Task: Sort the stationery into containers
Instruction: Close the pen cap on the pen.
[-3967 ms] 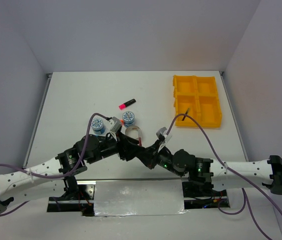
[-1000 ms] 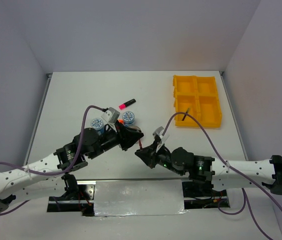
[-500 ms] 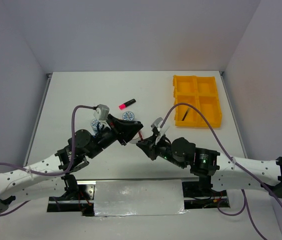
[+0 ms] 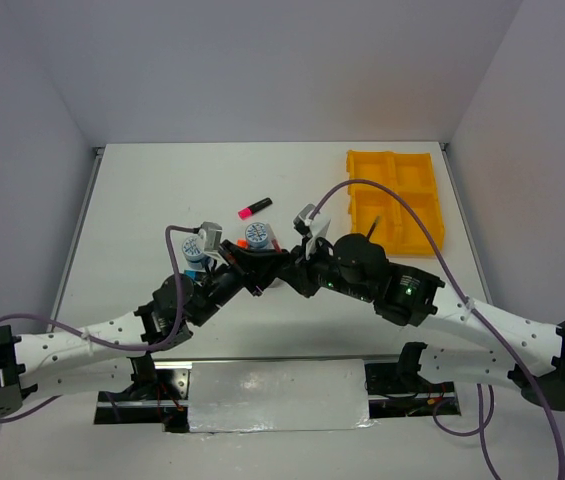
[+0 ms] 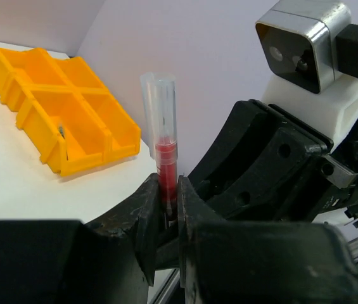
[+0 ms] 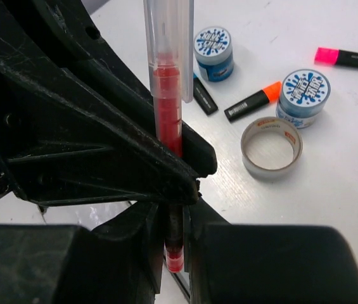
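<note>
Top external view: on the white surface (image 4: 162, 180) a bright yellow-orange plastic tray (image 4: 424, 190) with four square compartments sits at the far right. A thin dark pen (image 4: 374, 223) lies slanted in its near-left compartment. The right arm's purple cable (image 4: 362, 184) arches across the tray's left side and hides part of it. A pink-capped black highlighter (image 4: 254, 208) lies alone near the middle, well apart from the tray. Both arms meet just in front of it, and their black bodies cover much of the stationery around them.

The right wrist view shows that cluster better. Two blue-and-white round jars (image 6: 213, 52) (image 6: 303, 94) stand upright on the surface. An orange-capped black highlighter (image 6: 252, 101) lies between them, and a silver tape ring (image 6: 271, 147) rests just beside the nearer jar. A short black marker (image 6: 203, 95) lies by the other jar, with one end hidden so that its cap colour cannot be told.

A thin clear-barrelled pen (image 6: 168, 82) with red ink and a clear cap stands nearly upright above the surface, held by both arms at once. The left pincer (image 5: 169, 187) is closed almost fully, its fingers clamped on the barrel below the red section. The right pincer (image 6: 173, 221) is likewise nearly closed, pinching the pen's lower end from the opposite side. The two black pincers sit close against each other, each blocking much of the other's wrist view.
</note>
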`<state>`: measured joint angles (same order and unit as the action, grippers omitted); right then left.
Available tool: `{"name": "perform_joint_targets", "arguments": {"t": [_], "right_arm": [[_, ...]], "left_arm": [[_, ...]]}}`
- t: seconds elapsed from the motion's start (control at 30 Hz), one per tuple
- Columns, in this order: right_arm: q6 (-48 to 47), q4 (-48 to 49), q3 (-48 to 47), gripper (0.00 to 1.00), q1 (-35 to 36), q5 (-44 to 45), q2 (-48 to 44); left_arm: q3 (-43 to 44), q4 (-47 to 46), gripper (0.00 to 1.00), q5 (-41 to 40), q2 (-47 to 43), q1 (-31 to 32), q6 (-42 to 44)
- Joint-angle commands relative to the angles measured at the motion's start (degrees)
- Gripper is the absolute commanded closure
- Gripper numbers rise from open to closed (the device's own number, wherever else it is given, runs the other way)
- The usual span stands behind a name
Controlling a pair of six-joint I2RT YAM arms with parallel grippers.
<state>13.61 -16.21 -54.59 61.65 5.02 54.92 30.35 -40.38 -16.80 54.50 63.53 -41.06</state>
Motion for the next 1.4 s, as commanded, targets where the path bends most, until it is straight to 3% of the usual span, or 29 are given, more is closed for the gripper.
{"name": "perform_joint_targets", "arguments": {"t": [0.0,0.33,0.37,0.47,0.5,0.63,1.0,1.37], "right_arm": [[0.64,25.26,-11.59,1.0,-2.15,3.95,0.54],[2.3,28.6,3.6,1.0,-2.15,3.95,-4.81],[2.56,28.69,4.92,1.0,-2.15,3.86,-5.08],[3.71,28.77,7.55,1.0,-1.97,3.34,-5.96],[4.4,28.78,8.09,1.0,-1.97,3.25,-6.4],[5.82,29.04,11.42,1.0,-1.88,1.67,-7.8],[5.38,27.28,13.89,1.0,2.07,-0.79,-10.09],[5.73,25.52,16.18,1.0,5.76,-4.13,-9.92]], "left_arm": [[-5.21,16.12,1.0,13.37,5.09,5.55,-0.34],[5.06,33.86,0.99,4.5,-2.29,5.55,4.32],[7.16,34.92,0.94,4.14,-2.47,5.55,4.93],[10.51,38.35,0.55,2.91,-3.43,5.55,6.6],[10.96,39.06,0.33,2.13,-4.48,5.55,7.21],[13.76,39.94,0.02,-1.3,-7.65,5.55,8.71],[20.01,39.07,0.01,-7.55,-9.76,4.85,13.2],[25.72,35.99,0.05,-3.25,-8.63,2.22,17.86]]}}
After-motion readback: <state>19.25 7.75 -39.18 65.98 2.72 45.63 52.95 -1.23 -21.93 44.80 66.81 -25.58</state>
